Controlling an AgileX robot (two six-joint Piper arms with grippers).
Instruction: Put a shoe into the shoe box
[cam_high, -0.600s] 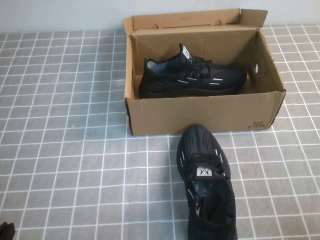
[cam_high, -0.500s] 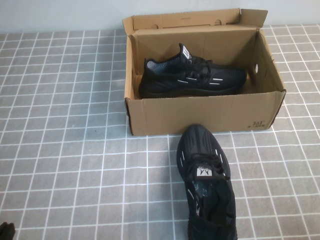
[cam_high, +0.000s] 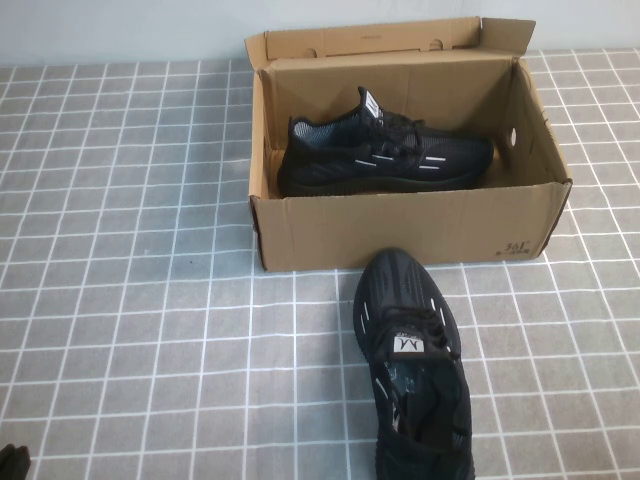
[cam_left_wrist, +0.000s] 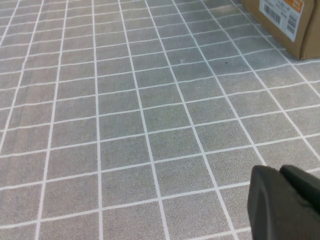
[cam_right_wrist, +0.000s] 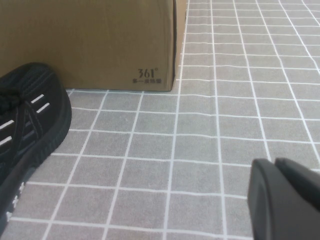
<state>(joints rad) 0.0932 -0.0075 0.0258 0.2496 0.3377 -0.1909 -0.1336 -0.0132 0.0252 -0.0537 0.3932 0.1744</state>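
Shoe lies toe toward shoe box; left hand and right hand closed, low.

My left gripper hangs low over the near left corner of the tiled tabletop, its two black fingers pressed together with nothing between them; from the high view only a dark scrap of it shows at that corner. My right gripper hovers just above the tabletop toward its near right side, fingers likewise closed and empty.
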